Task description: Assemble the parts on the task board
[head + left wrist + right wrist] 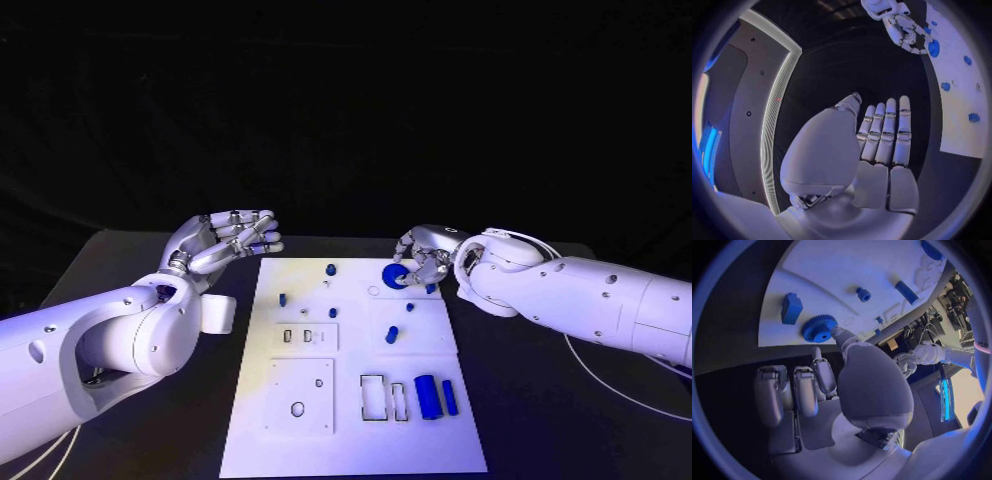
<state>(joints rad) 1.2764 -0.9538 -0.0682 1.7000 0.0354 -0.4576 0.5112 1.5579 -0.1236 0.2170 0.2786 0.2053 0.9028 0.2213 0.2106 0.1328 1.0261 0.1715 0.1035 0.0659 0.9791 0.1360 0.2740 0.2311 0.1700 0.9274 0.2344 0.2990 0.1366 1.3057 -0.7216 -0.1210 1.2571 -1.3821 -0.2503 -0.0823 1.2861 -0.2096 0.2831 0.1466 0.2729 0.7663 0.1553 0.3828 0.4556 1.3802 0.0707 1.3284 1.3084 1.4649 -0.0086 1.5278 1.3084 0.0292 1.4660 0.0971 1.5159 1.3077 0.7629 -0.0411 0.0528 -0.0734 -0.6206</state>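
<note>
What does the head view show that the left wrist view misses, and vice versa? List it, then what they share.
Head view, not left wrist: the board's near end, with two blue bars beside open slots.
Left wrist view, not head: the left hand's palm side, fingers straight, holding nothing.
Both: the board's far end, the blue gear and the right hand at that gear.

black table (173, 420) sitting under everything, its dark top showing on both sides of the white plate; black backdrop (346, 100) hanging behind its far edge, taking up the whole upper half of the head view.
</note>
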